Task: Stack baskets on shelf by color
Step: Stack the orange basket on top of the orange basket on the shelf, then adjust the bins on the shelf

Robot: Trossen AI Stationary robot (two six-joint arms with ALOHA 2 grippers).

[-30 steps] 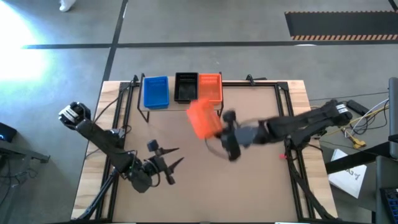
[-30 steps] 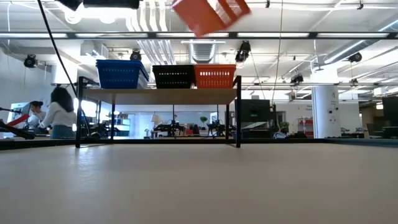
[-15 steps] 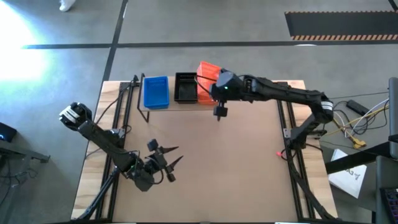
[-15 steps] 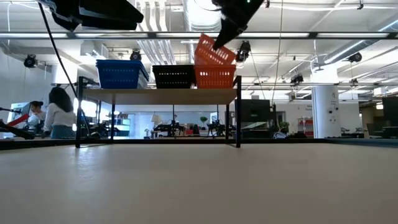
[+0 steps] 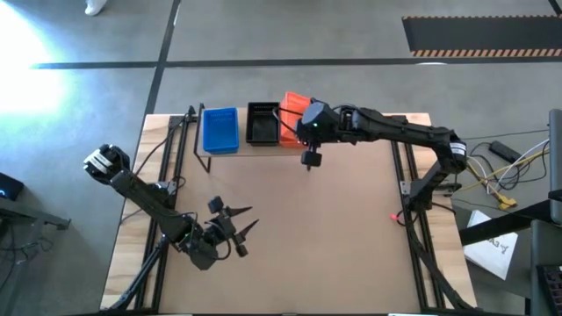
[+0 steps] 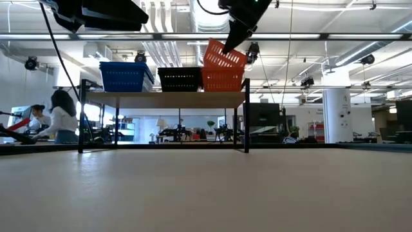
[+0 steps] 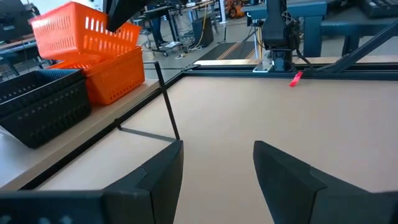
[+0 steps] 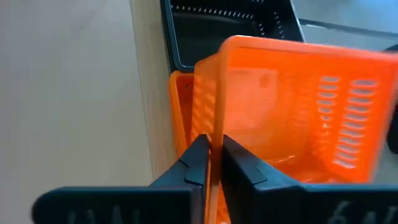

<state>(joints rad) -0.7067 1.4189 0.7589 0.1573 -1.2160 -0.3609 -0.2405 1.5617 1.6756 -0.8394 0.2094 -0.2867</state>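
Note:
The shelf (image 6: 164,98) stands at the table's far edge and bears a blue basket (image 5: 219,130), a black basket (image 5: 262,123) and an orange basket (image 6: 222,79), side by side. My right gripper (image 8: 213,165) is shut on a second orange basket (image 6: 224,55), which is tilted above the orange one on the shelf. In the left wrist view the held basket (image 7: 84,34) leans over the lower orange basket (image 7: 115,71), next to the black basket (image 7: 40,106). My left gripper (image 5: 246,221) waits open over the table's near left part, touching nothing. My right gripper pinches one wall of the held orange basket at its rim (image 8: 214,134), one finger (image 8: 198,163) outside and the other inside. The fingers come from the right side, slanting down. The basket is tilted, its low end (image 6: 207,64) at the top of the orange basket below.
Black rails run along the table's left and right sides. A small red thing (image 5: 392,217) lies near the right rail. Bare tabletop (image 5: 334,237) spreads between the shelf and the near edge. A person (image 6: 61,116) sits far behind the table in the low view.
My right gripper has carried the orange basket from above the table's middle toward the far edge, to just over the orange basket on the shelf. The basket has stayed tilted. In the last half second it has barely moved.

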